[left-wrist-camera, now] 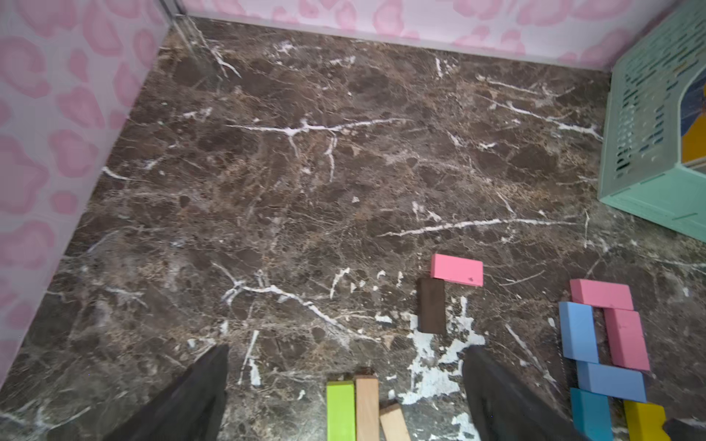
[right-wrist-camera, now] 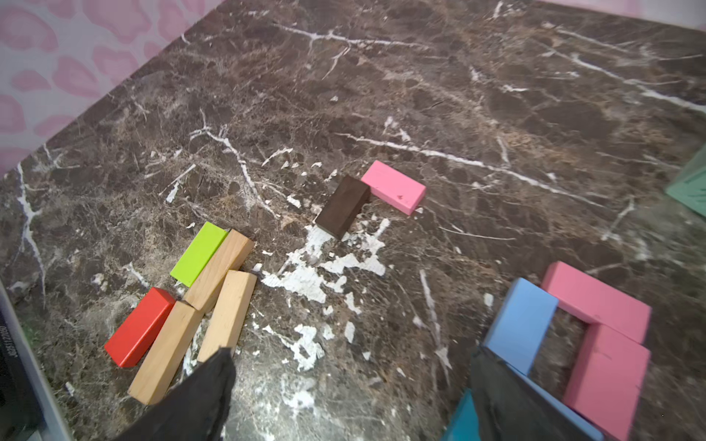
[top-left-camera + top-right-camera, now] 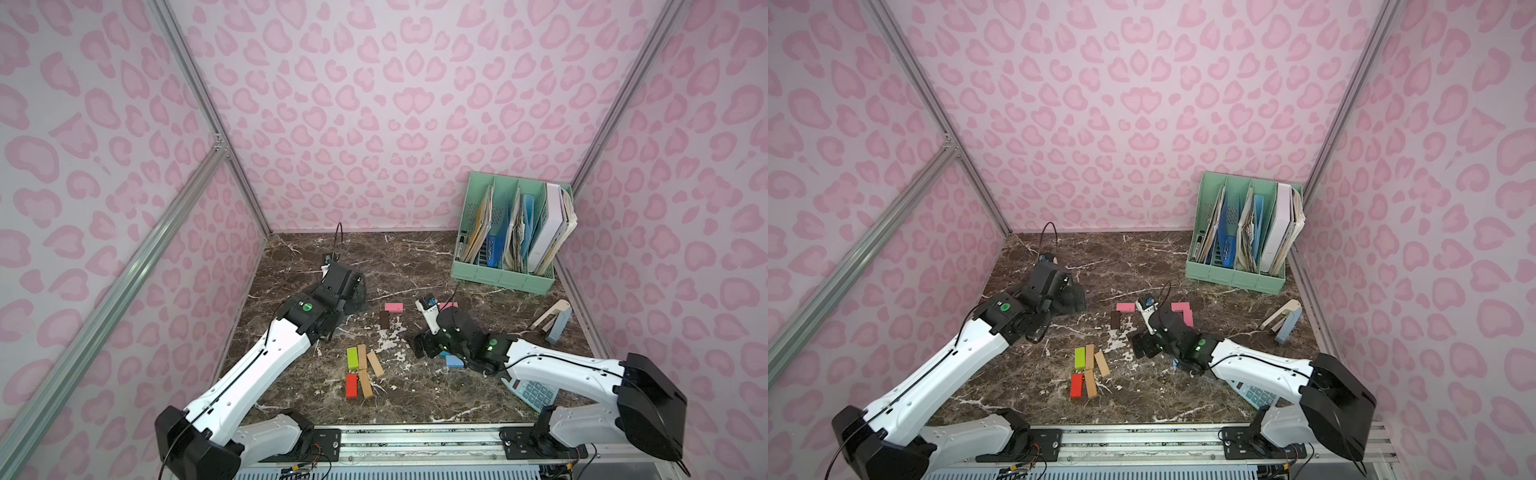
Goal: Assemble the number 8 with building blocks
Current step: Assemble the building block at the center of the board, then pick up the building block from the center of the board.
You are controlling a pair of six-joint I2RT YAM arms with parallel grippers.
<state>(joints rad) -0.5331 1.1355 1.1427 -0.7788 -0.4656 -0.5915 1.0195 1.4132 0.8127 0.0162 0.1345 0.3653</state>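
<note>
Left gripper (image 1: 345,349) and right gripper (image 2: 351,351) spread wide, empty.
Green and tan blocks (image 1: 366,408) lie near the left; the pink-and-blue block loop (image 2: 607,366) sits just beside the right.

Found a mint-green file rack (image 3: 505,278) at the far right of the dark marble tabletop (image 3: 415,257), stuffed with folders and papers. Spotted a beige-and-blue stapler (image 3: 555,318) nearer, beside the right wall. Noted a pale calculator (image 3: 536,392) at the near right, partly hidden. Saw pink spotted walls (image 3: 374,104) all around.

A robot test booth: aluminium frame (image 3: 200,95), pink-printed walls (image 3: 415,124), marble tabletop (image 3: 415,266).
</note>
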